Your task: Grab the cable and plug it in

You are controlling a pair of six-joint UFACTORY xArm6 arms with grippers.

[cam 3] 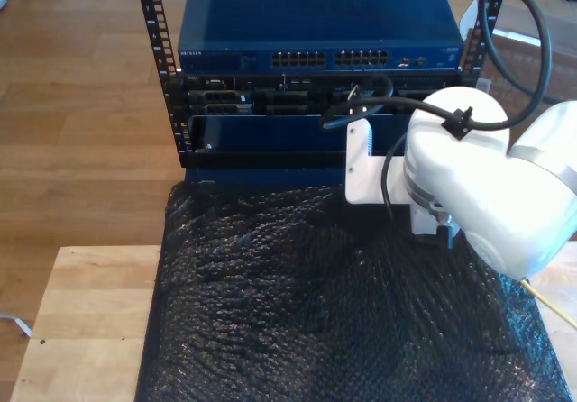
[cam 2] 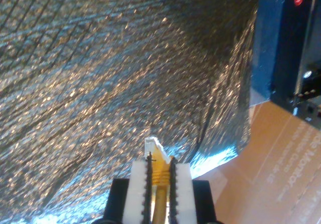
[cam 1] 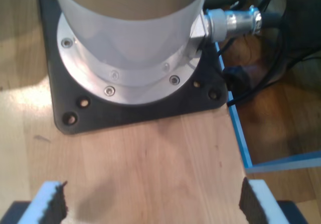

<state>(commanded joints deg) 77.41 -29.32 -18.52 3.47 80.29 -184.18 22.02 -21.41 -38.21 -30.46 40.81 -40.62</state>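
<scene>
My second gripper (cam 2: 160, 166) is shut on the yellow cable (cam 2: 160, 178). The cable's clear plug (cam 2: 154, 147) sticks out past the fingertips, above the black bubble-wrap mat (cam 2: 100, 83). A blue rack unit (cam 2: 281, 38) with a red light (cam 2: 299, 0) lies off to one side of the plug. In the exterior view a white arm (cam 3: 487, 195) hangs over the mat (cam 3: 315, 303) in front of the rack, its jaws hidden by its own body. A stretch of yellow cable (cam 3: 545, 298) trails out at that view's right. My first gripper (cam 1: 153, 204) is open over bare wood, holding nothing.
A blue network switch (cam 3: 315, 37) with rows of ports (cam 3: 334, 59) tops the rack behind the mat. An arm base (cam 1: 130, 43) on a black plate (cam 1: 145, 111) stands close ahead of my first gripper, with black cables (cam 1: 271, 68) beside it. Wooden tabletop (cam 3: 81, 321) borders the mat.
</scene>
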